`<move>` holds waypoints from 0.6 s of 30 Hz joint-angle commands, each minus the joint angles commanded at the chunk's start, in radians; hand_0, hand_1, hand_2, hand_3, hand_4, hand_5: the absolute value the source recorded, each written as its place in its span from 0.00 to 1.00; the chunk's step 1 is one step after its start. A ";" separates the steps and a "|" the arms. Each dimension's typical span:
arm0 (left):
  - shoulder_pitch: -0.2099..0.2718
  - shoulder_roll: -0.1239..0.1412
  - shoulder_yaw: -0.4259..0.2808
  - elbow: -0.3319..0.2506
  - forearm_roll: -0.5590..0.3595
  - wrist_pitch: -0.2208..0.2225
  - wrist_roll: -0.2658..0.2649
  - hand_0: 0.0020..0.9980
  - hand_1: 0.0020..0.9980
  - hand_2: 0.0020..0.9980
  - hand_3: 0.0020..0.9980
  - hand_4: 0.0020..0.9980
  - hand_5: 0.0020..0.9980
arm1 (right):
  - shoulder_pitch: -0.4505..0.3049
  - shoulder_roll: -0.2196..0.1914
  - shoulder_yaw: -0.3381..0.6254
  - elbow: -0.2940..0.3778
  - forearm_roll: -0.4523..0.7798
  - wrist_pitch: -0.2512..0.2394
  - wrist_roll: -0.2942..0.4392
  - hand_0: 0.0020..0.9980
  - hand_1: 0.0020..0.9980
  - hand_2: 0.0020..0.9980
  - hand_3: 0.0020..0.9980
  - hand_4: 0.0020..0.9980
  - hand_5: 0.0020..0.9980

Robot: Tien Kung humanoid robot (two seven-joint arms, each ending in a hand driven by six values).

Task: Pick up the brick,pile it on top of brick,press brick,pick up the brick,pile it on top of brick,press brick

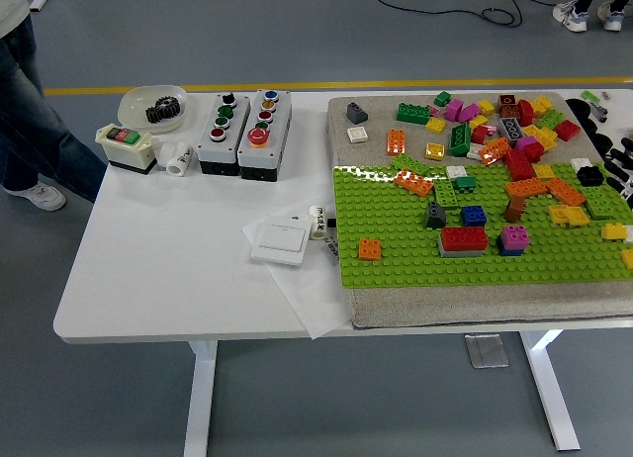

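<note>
Neither of my hands is in the head view. A green baseplate (396,254) lies on a grey mat (445,309) at the right of the white table. On the plate stand a red brick on a grey one (463,240), a magenta brick on a blue one (513,238), a blue brick (474,216), a dark grey piece (435,216) and a small orange brick (370,248). Orange bricks (414,183) and yellow ones (569,215) lie further back. Several loose bricks of mixed colours (495,126) are heaped on the mat behind the plate.
Two grey button boxes (243,133) stand at the back left, beside a switch box (127,146), a white bowl holding a black gear (153,107) and a white wall switch (280,239). A person's leg (30,121) stands at the far left.
</note>
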 joint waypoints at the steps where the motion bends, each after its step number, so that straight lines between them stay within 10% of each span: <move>1: 0.000 0.000 0.001 0.000 -0.001 0.000 0.000 0.76 0.78 0.78 0.68 0.77 0.65 | 0.003 -0.004 -0.004 0.000 -0.013 -0.004 0.004 1.00 0.87 0.87 0.87 1.00 0.66; 18: -0.006 0.002 0.010 -0.001 -0.018 0.002 -0.001 0.76 0.78 0.78 0.68 0.76 0.65 | 0.164 -0.143 -0.231 0.010 -0.482 -0.084 0.134 0.78 0.74 0.77 0.80 1.00 0.27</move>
